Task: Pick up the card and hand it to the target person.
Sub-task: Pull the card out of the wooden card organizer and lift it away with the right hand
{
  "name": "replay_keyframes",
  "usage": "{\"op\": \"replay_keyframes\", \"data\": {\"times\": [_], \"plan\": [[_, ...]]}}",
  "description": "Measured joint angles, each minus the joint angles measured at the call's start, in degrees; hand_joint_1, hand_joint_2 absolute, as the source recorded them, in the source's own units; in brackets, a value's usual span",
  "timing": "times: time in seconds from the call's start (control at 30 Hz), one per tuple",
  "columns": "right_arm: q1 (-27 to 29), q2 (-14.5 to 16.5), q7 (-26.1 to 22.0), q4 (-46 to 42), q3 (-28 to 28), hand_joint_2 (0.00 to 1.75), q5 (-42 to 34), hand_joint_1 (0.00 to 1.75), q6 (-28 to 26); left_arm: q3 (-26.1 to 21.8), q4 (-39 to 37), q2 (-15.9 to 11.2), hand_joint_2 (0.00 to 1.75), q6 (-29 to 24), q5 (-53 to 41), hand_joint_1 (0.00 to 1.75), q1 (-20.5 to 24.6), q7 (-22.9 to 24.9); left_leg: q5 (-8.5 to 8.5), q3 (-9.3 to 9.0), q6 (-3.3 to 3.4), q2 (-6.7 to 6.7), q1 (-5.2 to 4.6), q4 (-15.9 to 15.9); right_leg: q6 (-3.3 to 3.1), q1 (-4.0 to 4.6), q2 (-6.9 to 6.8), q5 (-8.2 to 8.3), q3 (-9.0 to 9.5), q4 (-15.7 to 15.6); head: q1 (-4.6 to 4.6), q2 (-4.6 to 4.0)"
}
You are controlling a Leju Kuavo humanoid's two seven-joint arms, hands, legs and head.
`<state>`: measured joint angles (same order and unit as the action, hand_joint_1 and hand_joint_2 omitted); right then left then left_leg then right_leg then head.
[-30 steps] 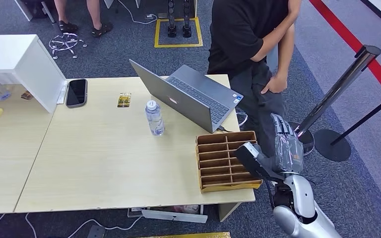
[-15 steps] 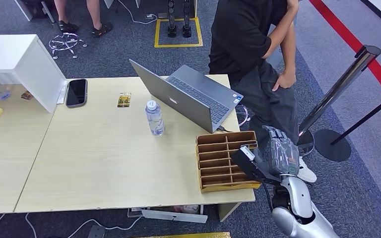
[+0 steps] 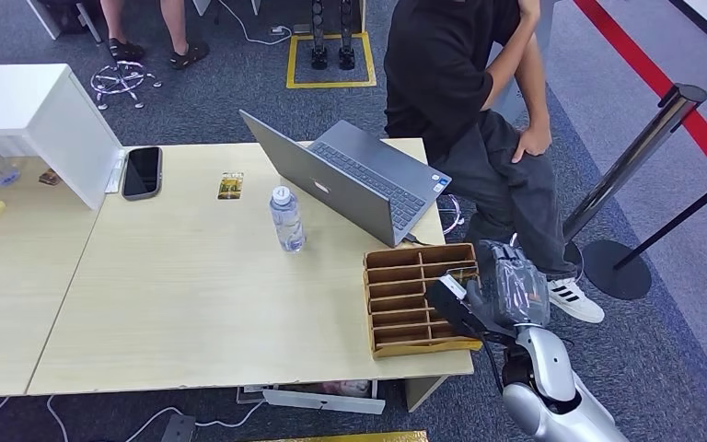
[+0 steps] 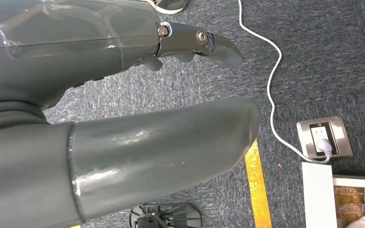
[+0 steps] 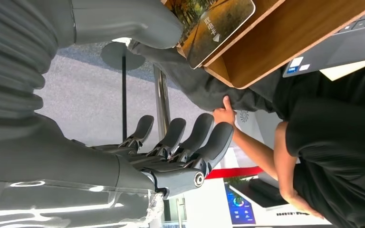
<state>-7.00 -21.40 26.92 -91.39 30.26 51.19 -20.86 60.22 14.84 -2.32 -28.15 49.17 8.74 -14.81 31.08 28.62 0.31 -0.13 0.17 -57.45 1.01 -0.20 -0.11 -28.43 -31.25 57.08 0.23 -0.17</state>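
Beside the wooden divider tray at the worktop edge, the right hand hovers with fingers spread, thumb near a card in the tray. Beyond the tray stands the person; the left hand hangs over carpet, holding nothing

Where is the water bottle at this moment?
In the head view the water bottle stands upright near the middle of the wooden table, just left of the open laptop, with the small card lying beyond it to its left.
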Motion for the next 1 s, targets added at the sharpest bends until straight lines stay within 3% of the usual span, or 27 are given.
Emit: {"op": "replay_keyframes", "data": {"times": [0.23, 0.47, 1.0], "plan": [[-0.03, 0.00, -0.09, 0.82, 0.73, 1.75, -0.04, 0.69, 0.69, 0.00, 0.00, 0.08, 0.00, -0.04, -0.45, 0.00, 0.04, 0.26, 0.00, 0.00, 0.00, 0.00, 0.00, 0.00, 0.00, 0.00, 0.00, 0.00, 0.00, 0.00, 0.00, 0.00], [-0.04, 0.00, -0.36, 0.97, 0.84, 1.75, -0.16, 0.87, 1.06, 0.00, 0.00, 0.24, 0.00, -0.09, -0.69, 0.00, 0.10, 0.34, 0.00, -0.01, 0.00, 0.00, 0.00, 0.00, 0.00, 0.00, 0.00, 0.00, 0.00, 0.00, 0.01, 0.00], [-0.08, 0.00, -0.44, 1.13, 2.00, 1.75, -0.37, 0.82, 1.71, 0.02, 0.00, 0.43, 0.00, -0.01, -0.93, 0.00, 0.17, 0.45, 0.00, -0.01, 0.00, 0.00, 0.00, 0.00, 0.00, 0.00, 0.00, 0.00, 0.00, 0.00, 0.00, 0.00]]}}
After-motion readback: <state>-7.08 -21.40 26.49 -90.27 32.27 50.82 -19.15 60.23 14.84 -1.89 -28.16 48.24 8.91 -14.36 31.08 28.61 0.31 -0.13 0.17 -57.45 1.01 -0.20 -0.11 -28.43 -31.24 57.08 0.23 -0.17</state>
